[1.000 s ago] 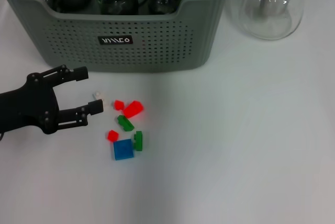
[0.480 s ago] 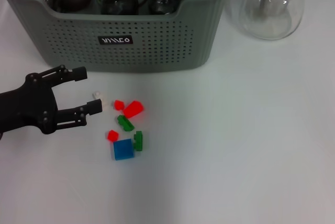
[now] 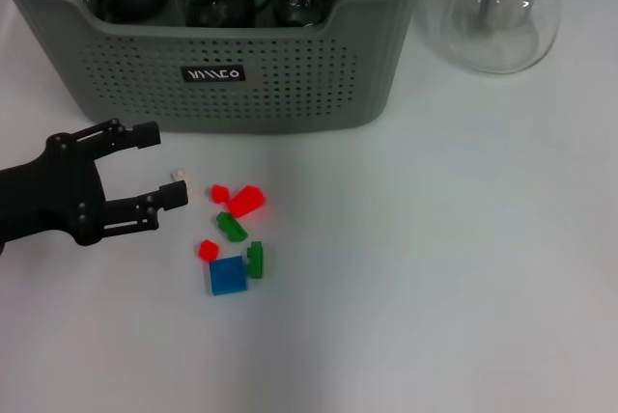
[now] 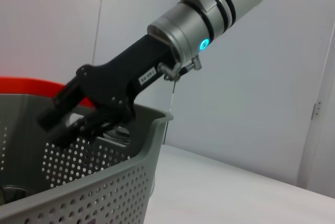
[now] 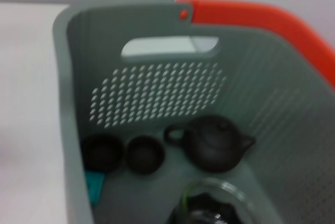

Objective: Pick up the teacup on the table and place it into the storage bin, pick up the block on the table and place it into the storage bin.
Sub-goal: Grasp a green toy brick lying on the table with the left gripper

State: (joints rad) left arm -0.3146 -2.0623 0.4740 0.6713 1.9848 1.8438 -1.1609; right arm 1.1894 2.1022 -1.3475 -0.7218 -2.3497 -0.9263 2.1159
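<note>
- Well above the white tabletop, at about 9 o'clock in the head view, the left pincer hovers with its jaws spread apart and nothing between them.
- In that view, just off its fingertips lies a loose cluster of blocks: a red block, a green block and a blue block, with smaller pieces around them.
- The step in hand looks like the right pincer's release into the bin. To pick up a block well, I would single out one piece, square the jaws across its flat sides, and come down without nudging its neighbours, since the pieces lie close together.
- The red block is a fair first choice, being nearest the bin and clear on its outer side.
- The storage bin stands at 12 o'clock, well within reach of a short carry.
- Inside it, the right wrist view shows a dark teapot, two small dark teacups, and a glass vessel; something teal shows in one corner.
- The right pincer hangs over the bin's interior; its fingers are opening.
- A clear glass teapot stands on the tabletop at 1 o'clock, outside the bin.
</note>
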